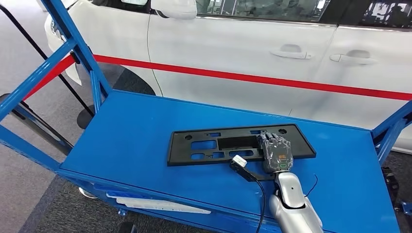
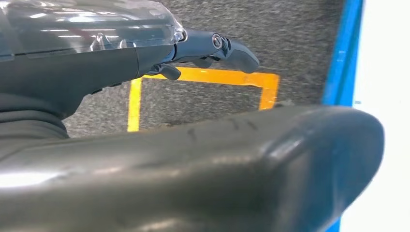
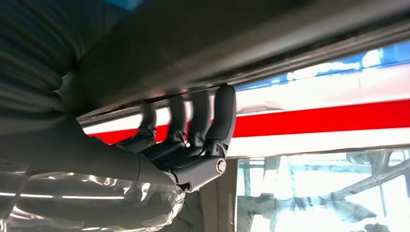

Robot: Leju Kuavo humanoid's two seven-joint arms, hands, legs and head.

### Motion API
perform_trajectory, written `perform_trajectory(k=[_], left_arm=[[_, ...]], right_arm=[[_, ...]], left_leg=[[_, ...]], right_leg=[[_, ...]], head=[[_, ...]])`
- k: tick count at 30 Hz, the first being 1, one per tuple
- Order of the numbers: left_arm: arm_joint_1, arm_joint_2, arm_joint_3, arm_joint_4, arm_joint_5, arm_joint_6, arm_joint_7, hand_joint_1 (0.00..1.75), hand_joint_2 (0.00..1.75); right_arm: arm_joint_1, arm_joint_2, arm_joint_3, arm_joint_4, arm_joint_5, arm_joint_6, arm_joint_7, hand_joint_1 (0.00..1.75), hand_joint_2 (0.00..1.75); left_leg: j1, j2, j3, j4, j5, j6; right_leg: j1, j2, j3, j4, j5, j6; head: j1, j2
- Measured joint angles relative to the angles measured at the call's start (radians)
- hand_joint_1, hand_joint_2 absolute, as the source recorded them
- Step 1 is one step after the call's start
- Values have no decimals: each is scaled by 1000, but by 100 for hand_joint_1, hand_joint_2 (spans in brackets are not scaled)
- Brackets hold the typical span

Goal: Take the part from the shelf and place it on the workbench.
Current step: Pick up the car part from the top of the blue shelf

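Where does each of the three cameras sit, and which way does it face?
Head view: high on the body, looking down at the blue bench, the black part and a white car; right hand lies on the part.
Left wrist view: behind the left hand, facing grey floor with yellow tape.
Right wrist view: behind the right hand, fingers against the part.
Head and right wrist views share the car's red stripe.

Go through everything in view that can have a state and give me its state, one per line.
black plastic part: lying flat on the blue surface, right hand on its right portion.
right hand: on the part, fingers curled over its edge.
left hand: hanging over grey carpet, nothing in it, fingers loosely extended.
blue cart surface: carrying the part.
white car: doors closed, parked behind the cart.
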Motion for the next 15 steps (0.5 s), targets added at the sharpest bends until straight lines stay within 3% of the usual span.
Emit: perform_trajectory(k=[2, 3, 4, 7, 9, 12, 13, 15], left_arm=[[0, 0, 1, 0, 0, 0, 0, 0, 0], [1, 0, 1, 0, 0, 0, 0, 0, 0], [3, 0, 1, 0, 0, 0, -1, 0, 0], [4, 1, 1, 0, -2, -2, -5, 0, 0], [3, 1, 1, 0, -2, -4, -10, 0, 0], [4, 1, 2, 0, -5, -13, -18, 0, 0], [4, 1, 2, 0, -8, -18, -20, 0, 0], [3, 2, 2, 0, -17, -24, -22, 0, 0]], right_arm=[[-5, 0, 0, 10, -36, -10, -20, 175, 175], [-6, 0, 0, 13, -51, -14, -31, 175, 175], [-7, 0, 0, 16, -65, -16, -42, 175, 175], [-9, 0, -10, 16, -125, -18, -89, 175, 175], [-8, 1, -28, 9, -193, -21, -138, 175, 175], [3, 3, -57, -23, -385, -18, -243, 175, 175], [11, 3, -65, -43, -466, -12, -277, 175, 175], [33, 3, -81, -97, -607, 4, -321, 175, 175]], left_leg=[[0, 0, -73, 122, -52, -5], [1, 0, -99, 155, -56, -7], [1, 0, -108, 150, -37, -8], [-1, 0, -58, -22, 80, 0], [-7, 1, -38, -91, 105, 11], [-6, 2, -34, -102, 124, 29], [-3, 3, -33, -107, 128, 35], [1, 5, -35, -114, 136, 43]], right_leg=[[3, 0, 2, 1, -5, -7], [5, 1, 3, 3, -8, -8], [6, 2, 6, 4, -12, -9], [9, 6, 18, 11, -24, -4], [10, 6, 18, 14, -26, 4], [13, 7, 17, 16, -27, 19], [13, 7, 15, 25, -40, 26], [8, 6, -11, 95, -98, 38]], head=[[0, 0], [0, 0], [0, 0], [0, 0], [0, 0], [0, 0], [0, 0], [0, 0]])
